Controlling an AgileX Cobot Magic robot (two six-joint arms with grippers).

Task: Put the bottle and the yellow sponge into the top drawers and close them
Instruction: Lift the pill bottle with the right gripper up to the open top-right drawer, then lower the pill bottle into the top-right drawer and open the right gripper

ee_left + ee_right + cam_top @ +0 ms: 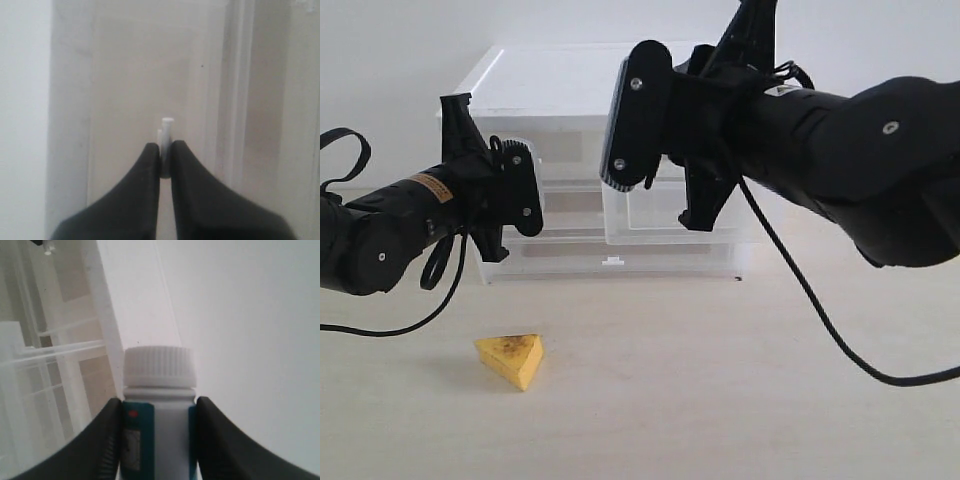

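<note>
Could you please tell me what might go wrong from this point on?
1. The left gripper is shut on only the small white tab handle of a top drawer. It could slip off when it pulls.
2. The right gripper holds the bottle close to the cabinet. The bottle might clip the rim of the right top drawer, which appears pulled out.
3. The yellow sponge lies on the table near the left arm's dangling cable, which might drag it.

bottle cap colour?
White and ribbed: the cap tops the bottle, above a teal label. It shows best in the right wrist view.
</note>
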